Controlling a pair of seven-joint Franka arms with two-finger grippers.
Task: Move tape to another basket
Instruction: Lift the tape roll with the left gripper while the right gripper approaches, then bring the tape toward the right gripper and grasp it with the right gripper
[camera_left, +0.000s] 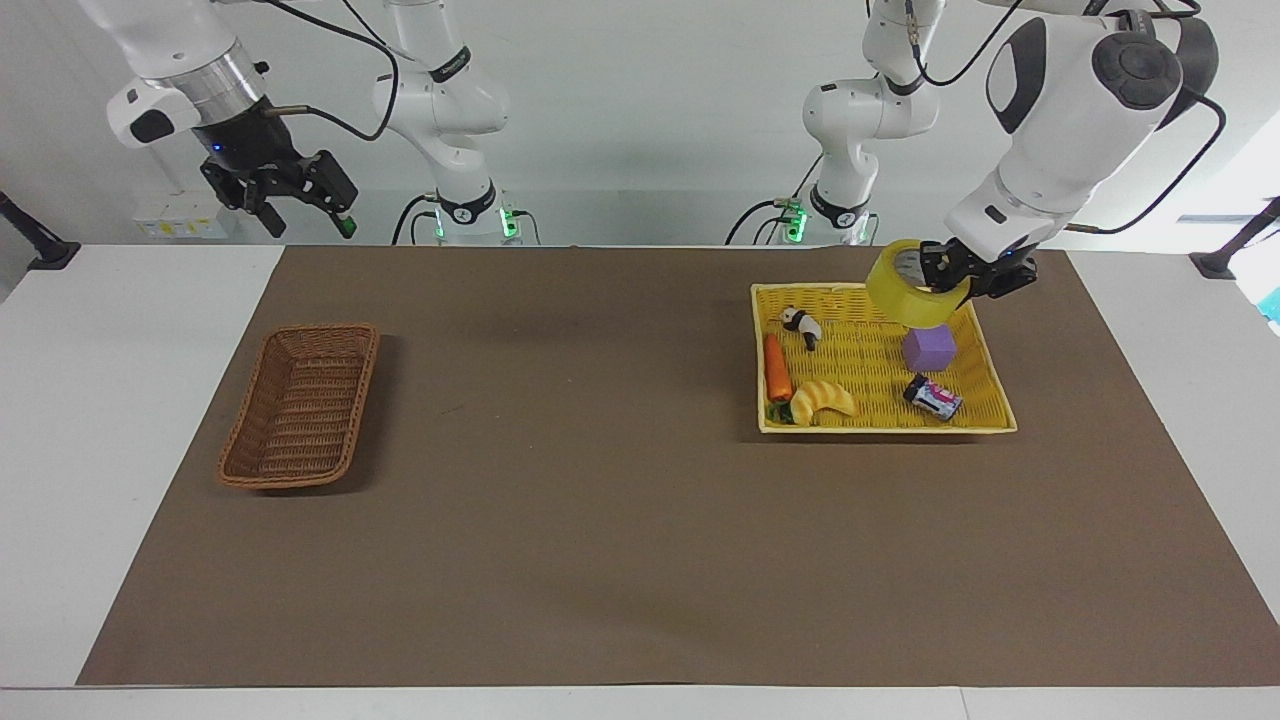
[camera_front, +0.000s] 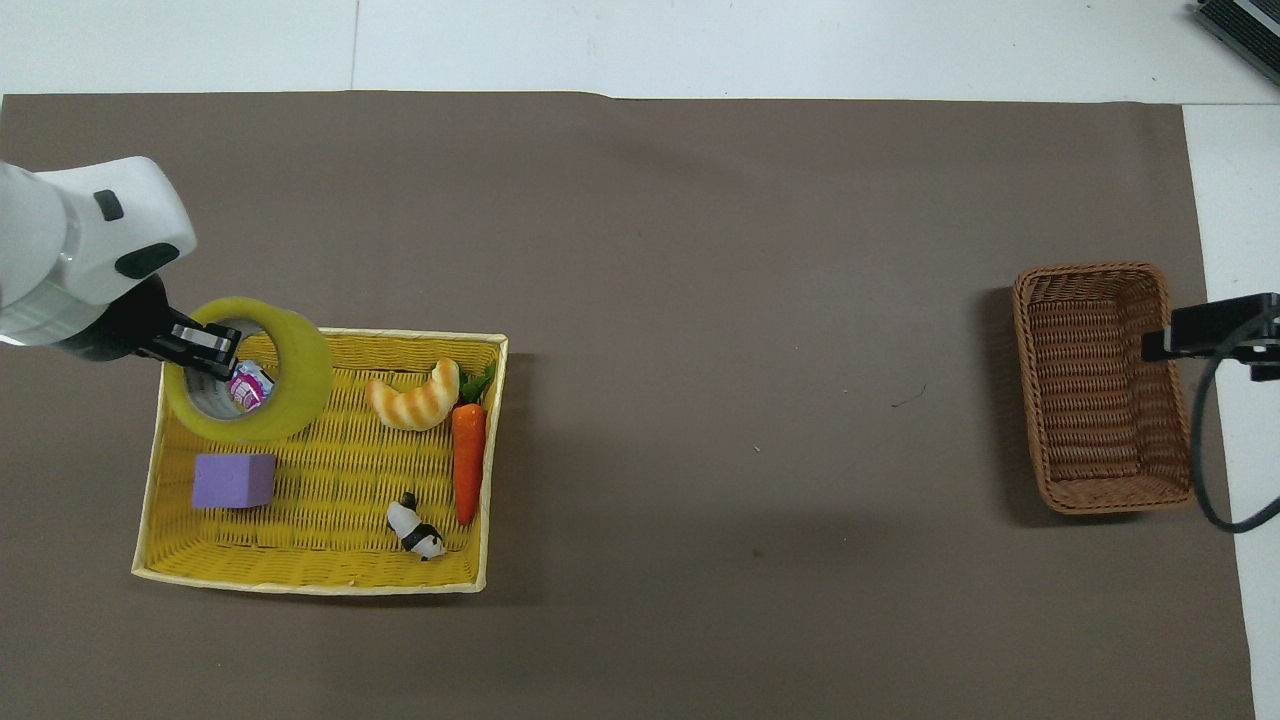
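Note:
The yellow tape (camera_left: 905, 296) hangs in the air over the yellow tray (camera_left: 870, 362), above the tray's end farther from the robots. My left gripper (camera_left: 950, 276) is shut on the roll's wall, one finger inside the pale core. In the overhead view the tape (camera_front: 297, 385) and the left gripper (camera_front: 205, 346) cover the tray's (camera_front: 330, 500) corner. The dark-brown wicker basket (camera_left: 300, 405) stands at the right arm's end of the table, empty. My right gripper (camera_left: 300, 210) is open and raised high; in the overhead view it (camera_front: 1205, 335) is over the basket's (camera_front: 1100, 385) edge.
The tray holds a purple block (camera_left: 928, 348), a small can (camera_left: 932, 397), a croissant toy (camera_left: 822, 398), a carrot (camera_left: 777, 367) and a panda figure (camera_left: 803, 325). A brown mat covers the table between tray and basket.

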